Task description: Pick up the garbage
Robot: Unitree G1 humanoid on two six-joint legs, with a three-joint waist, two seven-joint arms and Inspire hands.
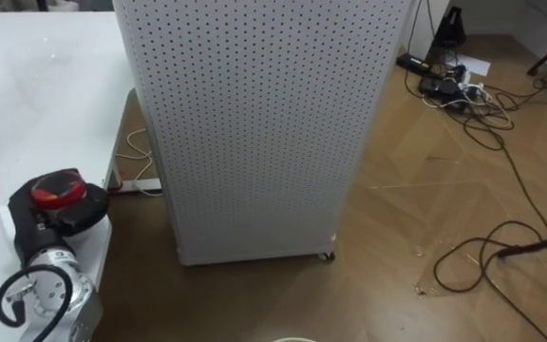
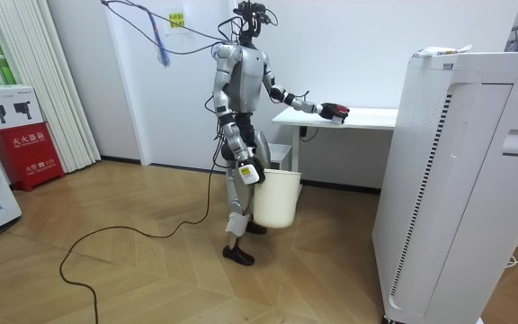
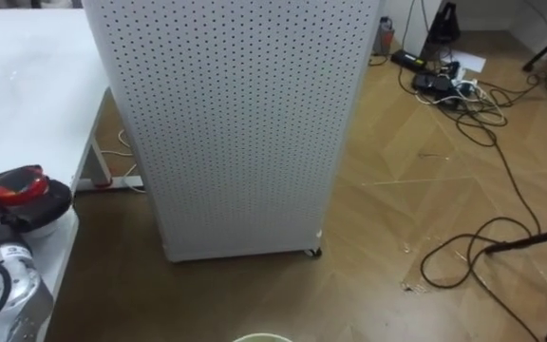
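White table (image 1: 36,85) carries nothing beneath the left hand (image 1: 65,217), which hovers at its edge clasping red garbage (image 1: 57,190), with the bucket (image 2: 275,198) hanging lower, gripped by the right hand (image 2: 249,173).

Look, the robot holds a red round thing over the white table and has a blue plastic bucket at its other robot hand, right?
No. The room view shows a white plastic bucket, not a blue one. The rest fits: the left robot hand holds the red round thing over the white table, and the bucket hangs at the right robot hand.
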